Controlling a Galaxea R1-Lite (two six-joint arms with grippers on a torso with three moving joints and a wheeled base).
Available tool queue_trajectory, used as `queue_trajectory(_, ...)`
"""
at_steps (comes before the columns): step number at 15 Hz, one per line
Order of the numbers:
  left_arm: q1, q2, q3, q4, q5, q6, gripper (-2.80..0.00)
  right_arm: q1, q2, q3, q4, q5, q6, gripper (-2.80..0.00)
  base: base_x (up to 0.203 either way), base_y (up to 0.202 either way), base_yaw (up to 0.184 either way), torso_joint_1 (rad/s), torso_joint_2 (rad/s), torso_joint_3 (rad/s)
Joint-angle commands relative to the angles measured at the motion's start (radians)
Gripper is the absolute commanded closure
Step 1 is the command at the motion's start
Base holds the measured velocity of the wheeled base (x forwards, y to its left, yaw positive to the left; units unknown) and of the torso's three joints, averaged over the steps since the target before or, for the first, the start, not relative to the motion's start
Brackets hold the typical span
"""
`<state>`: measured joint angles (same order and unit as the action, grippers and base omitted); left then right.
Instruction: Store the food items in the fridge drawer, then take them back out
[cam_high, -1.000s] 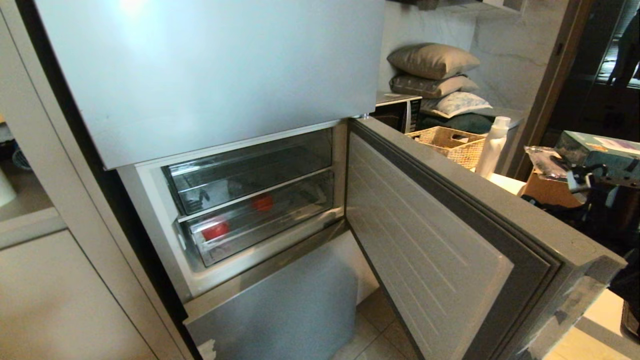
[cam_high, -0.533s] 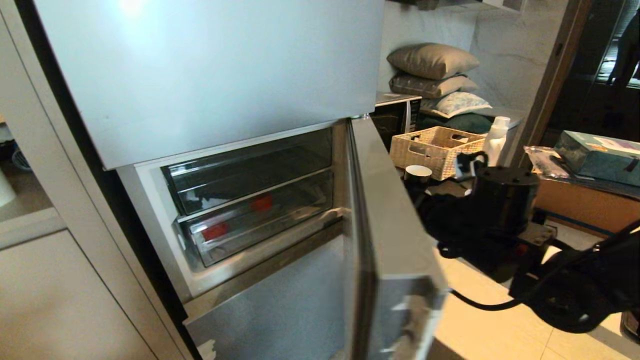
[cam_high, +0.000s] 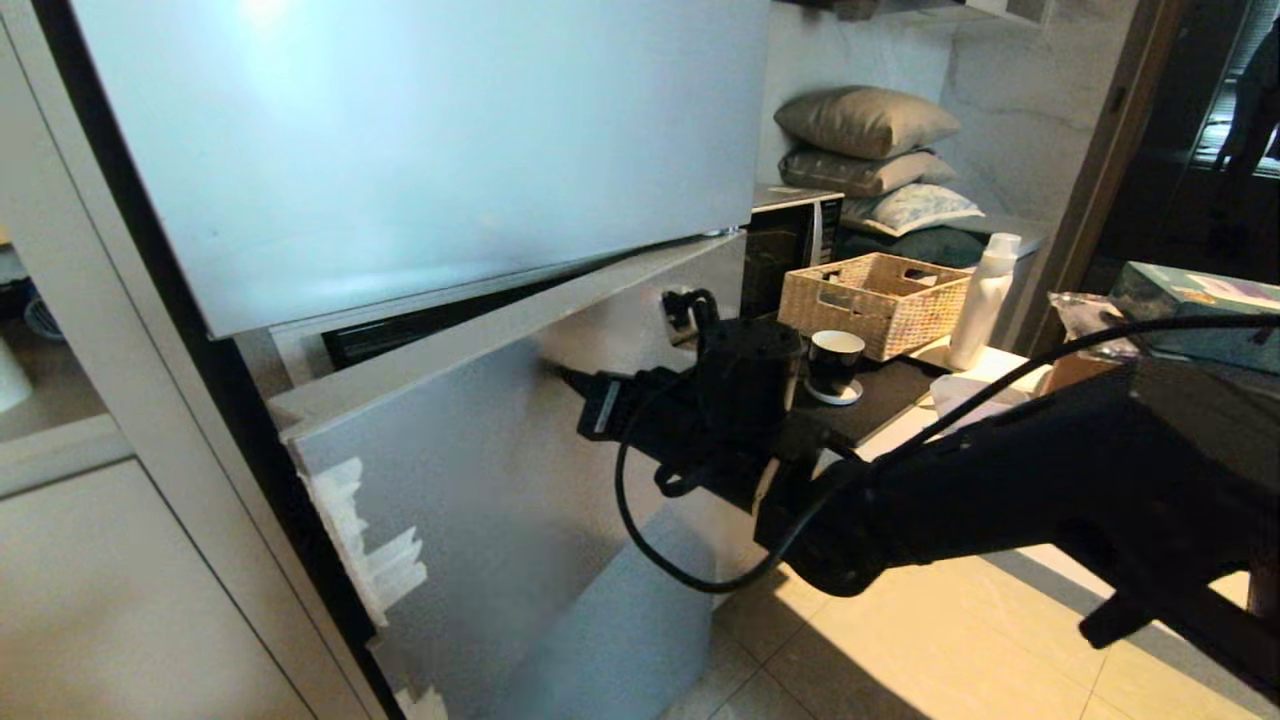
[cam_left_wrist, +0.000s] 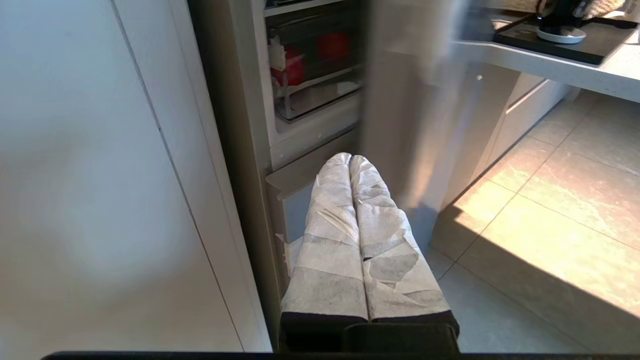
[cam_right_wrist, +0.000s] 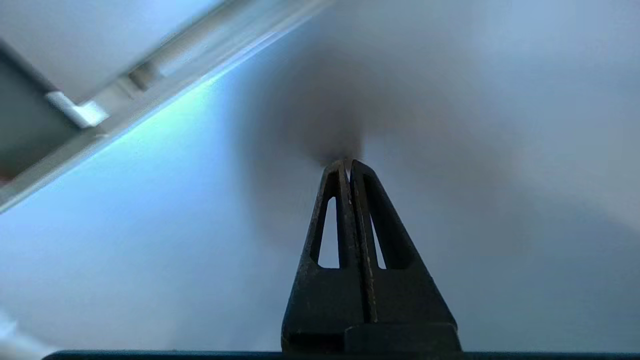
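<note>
Two glossy red food items (cam_left_wrist: 300, 62) behind clear drawer (cam_left_wrist: 320, 87); right pincer (cam_right_wrist: 348, 165) pinched empty.

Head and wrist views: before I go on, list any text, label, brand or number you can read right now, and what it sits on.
No text can be read in any view.
Fridge door: plain front, no lettering.
White bottle: no label readable.
Teal box: a pale label on its top, print too small to read.
Fridge drawer: seen through the door gap, with the red food items inside; no lettering shows.
</note>
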<state>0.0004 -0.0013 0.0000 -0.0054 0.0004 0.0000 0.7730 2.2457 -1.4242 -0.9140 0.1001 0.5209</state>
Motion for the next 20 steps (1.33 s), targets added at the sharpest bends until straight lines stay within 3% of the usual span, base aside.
queue_trajectory(1,0.001,0.0,0.002,-0.001,0.0,0.0,0.0,0.006,0.135,-0.147,-0.01,0.02,-0.001,0.0,0.0,0.0,0.0,0.0,0.0,0.0)
queue_trajectory(7,0.0,0.0,0.002,-0.001,0.0,0.0,0.0,-0.003,0.144,-0.2,-0.017,-0.018,-0.032,0.0,0.0,0.0,0.0,0.0,0.0,0.0)
queue_trajectory(11,0.0,0.0,0.002,-0.001,0.0,0.0,0.0,-0.002,0.073,-0.135,-0.023,-0.09,-0.067,0.0,0.0,0.0,0.0,0.0,0.0,0.0)
queue_trajectory(12,0.0,0.0,0.002,-0.001,0.001,0.0,0.0,-0.001,0.023,-0.073,-0.024,-0.094,-0.078,0.0,0.0,0.0,0.0,0.0,0.0,0.0)
queue_trajectory(15,0.0,0.0,0.002,-0.001,0.001,0.0,0.0,0.011,-0.298,0.284,-0.022,-0.129,-0.155,0.0,0.0,0.0,0.0,0.0,0.0,0.0)
queue_trajectory(17,0.0,0.0,0.002,-0.001,0.001,0.0,0.0,0.017,-0.558,0.539,-0.021,-0.203,-0.208,0.0,0.0,0.0,0.0,0.0,0.0,0.0)
queue_trajectory(20,0.0,0.0,0.002,-0.001,0.001,0.0,0.0,0.006,-0.862,0.748,0.014,-0.323,-0.258,0.0,0.0,0.0,0.0,0.0,0.0,0.0)
